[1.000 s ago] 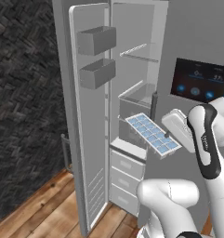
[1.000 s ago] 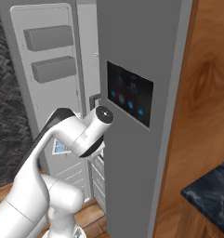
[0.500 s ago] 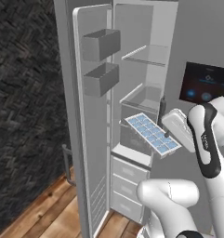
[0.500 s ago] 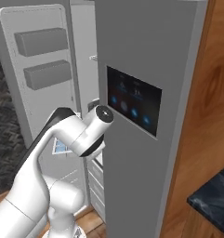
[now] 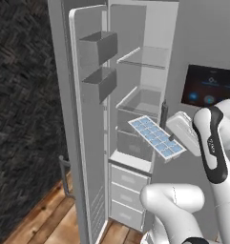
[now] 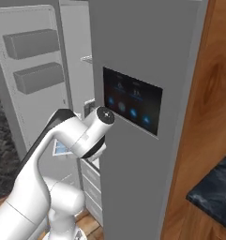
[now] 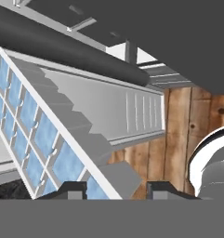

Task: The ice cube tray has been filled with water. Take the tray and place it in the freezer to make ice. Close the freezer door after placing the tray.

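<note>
Gripper (image 5: 172,138) apparently grips ice cube tray (image 5: 156,137) before open freezer (image 5: 140,109).

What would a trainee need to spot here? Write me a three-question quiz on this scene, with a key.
1. True or false: the freezer door stands open.
2. What does the gripper hold?
A. the ice cube tray
B. a bottle
C. nothing
3. Fill in: the tray's cells hold pale blue ____.

Key:
1. True.
2. A; it is gripped at one end, in front of the freezer, not yet on a shelf.
3. water.
</note>
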Motion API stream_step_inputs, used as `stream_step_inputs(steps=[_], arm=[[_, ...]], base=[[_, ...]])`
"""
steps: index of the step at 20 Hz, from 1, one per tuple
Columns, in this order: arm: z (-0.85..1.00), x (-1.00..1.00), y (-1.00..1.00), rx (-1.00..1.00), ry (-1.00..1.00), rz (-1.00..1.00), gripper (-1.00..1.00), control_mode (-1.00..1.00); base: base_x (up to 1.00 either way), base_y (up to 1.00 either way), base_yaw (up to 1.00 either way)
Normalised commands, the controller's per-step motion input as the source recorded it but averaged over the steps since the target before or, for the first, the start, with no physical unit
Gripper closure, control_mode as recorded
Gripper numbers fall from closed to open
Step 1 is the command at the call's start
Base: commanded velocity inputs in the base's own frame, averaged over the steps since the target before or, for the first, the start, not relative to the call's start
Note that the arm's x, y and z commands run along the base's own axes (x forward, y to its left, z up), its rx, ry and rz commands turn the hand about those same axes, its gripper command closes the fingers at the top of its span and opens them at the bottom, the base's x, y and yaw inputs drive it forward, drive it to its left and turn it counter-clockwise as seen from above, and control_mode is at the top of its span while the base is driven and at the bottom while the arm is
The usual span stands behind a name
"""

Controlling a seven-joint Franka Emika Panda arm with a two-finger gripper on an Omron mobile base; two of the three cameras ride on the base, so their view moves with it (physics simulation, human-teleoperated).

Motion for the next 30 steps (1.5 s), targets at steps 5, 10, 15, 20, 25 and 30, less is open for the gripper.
stream_step_inputs(steps=[5,10,15,20,25,30], arm=[[0.00,0.00,0.00,0.00,0.00,0.00,1.00,1.00],[0.00,0.00,0.00,0.00,0.00,0.00,1.00,1.00],[0.00,0.00,0.00,0.00,0.00,0.00,1.00,1.00],[0.00,0.00,0.00,0.00,0.00,0.00,1.00,1.00],[0.00,0.00,0.00,0.00,0.00,0.00,1.00,1.00],[0.00,0.00,0.00,0.00,0.00,0.00,1.00,1.00]], base=[[0.35,0.51,-0.27],[0.25,0.30,-0.27],[0.11,0.11,-0.28],[0.24,0.36,-0.30],[0.27,0.41,-0.30],[0.20,0.24,-0.29]])
